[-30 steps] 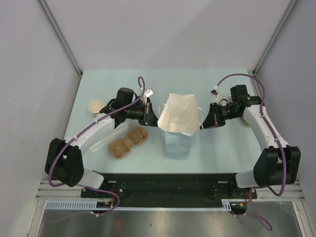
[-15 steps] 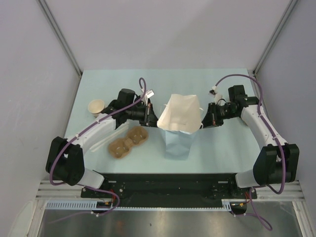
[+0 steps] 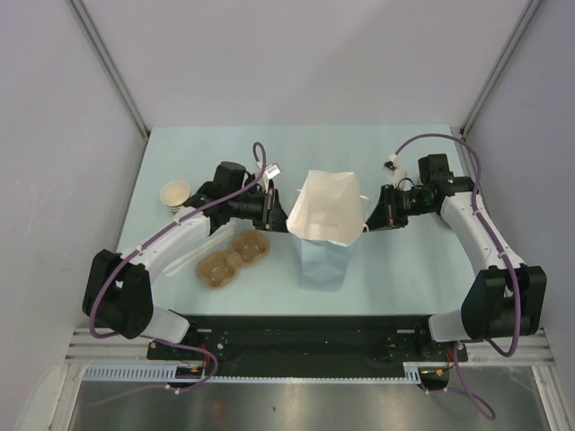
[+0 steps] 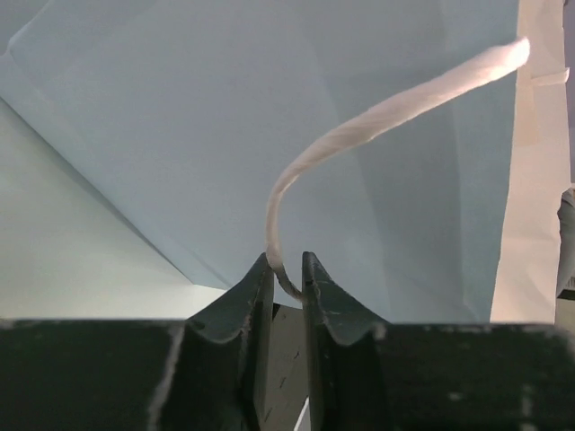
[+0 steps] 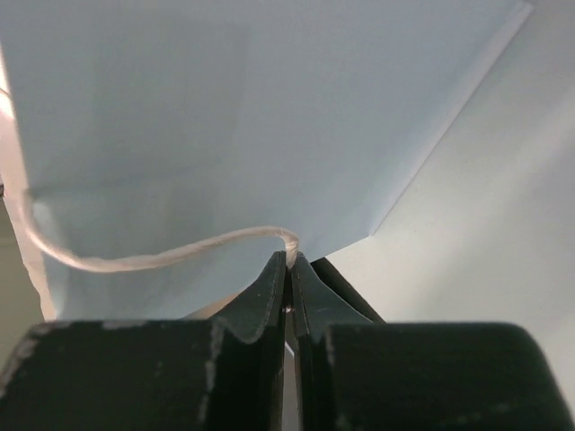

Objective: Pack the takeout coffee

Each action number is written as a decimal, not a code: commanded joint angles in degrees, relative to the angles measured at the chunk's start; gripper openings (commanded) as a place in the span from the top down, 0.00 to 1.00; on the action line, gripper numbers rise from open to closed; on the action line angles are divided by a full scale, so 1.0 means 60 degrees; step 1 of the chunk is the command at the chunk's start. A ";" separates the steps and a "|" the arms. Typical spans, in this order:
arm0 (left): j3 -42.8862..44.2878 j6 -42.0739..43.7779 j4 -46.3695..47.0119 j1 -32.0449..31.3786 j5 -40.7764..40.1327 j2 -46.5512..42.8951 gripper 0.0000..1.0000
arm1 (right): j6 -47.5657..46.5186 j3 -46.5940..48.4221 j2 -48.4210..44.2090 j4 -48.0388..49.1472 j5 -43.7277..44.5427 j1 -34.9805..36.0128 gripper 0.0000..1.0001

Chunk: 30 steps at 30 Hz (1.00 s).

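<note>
A pale blue paper bag (image 3: 320, 259) stands upright in the middle of the table (image 3: 404, 269), its mouth open and showing cream paper inside. An arm reaches in from each side of it, and each has its fingers at one of the bag's twisted paper handles.

The left gripper (image 3: 270, 208) sits just left of the bag's upper rim. In its wrist view the two dark fingers (image 4: 243, 296) are drawn almost together at the bottom centre of the frame, with the left handle (image 4: 395, 106) loose between them. The white cord rises from between the tips and curves away to the upper right, across the bag's blue side.

The right gripper (image 3: 371, 224) is just right of the bag, near its rim. In its own wrist view the fingers (image 5: 268, 287) are pressed tight at the bottom centre, clamped on the end of the right handle (image 5: 180, 251). That cord sags leftward in a shallow loop and climbs the left edge of the frame, with the blue wall of the bag behind it.

Left of the bag, in the lower left part of the table, lies a brown pulp carrier (image 3: 233, 258). Further left and a little higher stands a short stack of tan cups (image 3: 174, 192), beside the left arm.

I cannot pick out the coffee in any of the three views. From above, the bag's mouth shows only paper, and the arms cover part of the table.
</note>
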 commanded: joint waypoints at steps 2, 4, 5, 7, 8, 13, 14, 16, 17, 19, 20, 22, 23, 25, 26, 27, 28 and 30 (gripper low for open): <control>0.0474 0.0449 -0.0324 -0.0036 -0.0434 -0.0778 0.63 | -0.0160 0.0093 -0.0685 0.0008 0.0055 -0.0630 0.81; 0.0634 0.0434 -0.0338 -0.0021 -0.0478 -0.1012 0.57 | -0.0277 0.0225 -0.0773 -0.0182 -0.0062 -0.0748 0.74; 0.0693 0.0434 -0.0352 -0.0021 -0.0464 -0.1057 0.56 | -0.0321 0.0385 -0.0860 -0.0212 -0.0120 -0.0748 0.70; 0.0868 0.0405 -0.0367 0.0008 -0.0464 -0.1145 0.54 | -0.0365 0.0532 -0.0948 -0.0271 -0.0150 -0.0748 0.66; 0.0942 0.0405 -0.0382 0.0037 -0.0449 -0.1232 0.53 | -0.0366 0.0664 -0.1021 -0.0286 -0.0165 -0.0748 0.62; 0.1425 0.0478 -0.0528 0.0140 -0.0551 -0.1438 0.46 | -0.0292 0.1177 -0.1110 -0.0417 -0.0268 -0.0763 0.56; 0.1484 0.0507 -0.0557 0.0140 -0.0566 -0.1511 0.44 | -0.0263 0.1352 -0.1110 -0.0432 -0.0282 -0.0763 0.55; 0.1675 0.0595 -0.0718 0.0169 -0.0625 -0.1584 0.38 | -0.0220 0.1528 -0.1139 -0.0476 -0.0268 -0.0748 0.50; 0.1719 0.0639 -0.0762 0.0169 -0.0654 -0.1614 0.36 | -0.0190 0.1602 -0.1183 -0.0476 -0.0239 -0.0748 0.48; 0.1880 0.0727 -0.0923 0.0198 -0.0712 -0.1702 0.29 | -0.0175 0.1807 -0.1198 -0.0506 -0.0224 -0.0763 0.42; 0.1909 0.0742 -0.0982 0.0213 -0.0698 -0.1745 0.28 | -0.0175 0.1880 -0.1198 -0.0520 -0.0180 -0.0748 0.40; 0.2041 0.0815 -0.1070 0.0242 -0.0669 -0.1804 0.23 | -0.0190 0.2071 -0.1198 -0.0579 -0.0150 -0.0748 0.34; 0.2085 0.0873 -0.1099 0.0257 -0.0625 -0.1804 0.22 | -0.0190 0.2129 -0.1198 -0.0594 -0.0121 -0.0763 0.31; 0.2187 0.0932 -0.1114 0.0286 -0.0523 -0.1848 0.18 | -0.0248 0.2290 -0.1198 -0.0710 -0.0107 -0.1026 0.21; 0.2231 0.0976 -0.1100 0.0316 -0.0334 -0.1848 0.16 | -0.0292 0.2349 -0.1198 -0.0740 -0.0106 -0.1027 0.19; 0.2290 0.1005 -0.1085 0.0345 -0.0187 -0.1892 0.13 | -0.0350 0.2408 -0.1198 -0.0827 -0.0121 -0.1056 0.16; 0.2290 0.1020 -0.1012 0.0490 0.0003 -0.1936 0.08 | -0.0395 0.2553 -0.1212 -0.0872 -0.0107 -0.1070 0.12; 0.2291 0.0918 -0.0779 0.0725 0.0326 -0.2053 0.06 | -0.0468 0.2686 -0.1227 -0.1018 -0.0136 -0.1173 0.09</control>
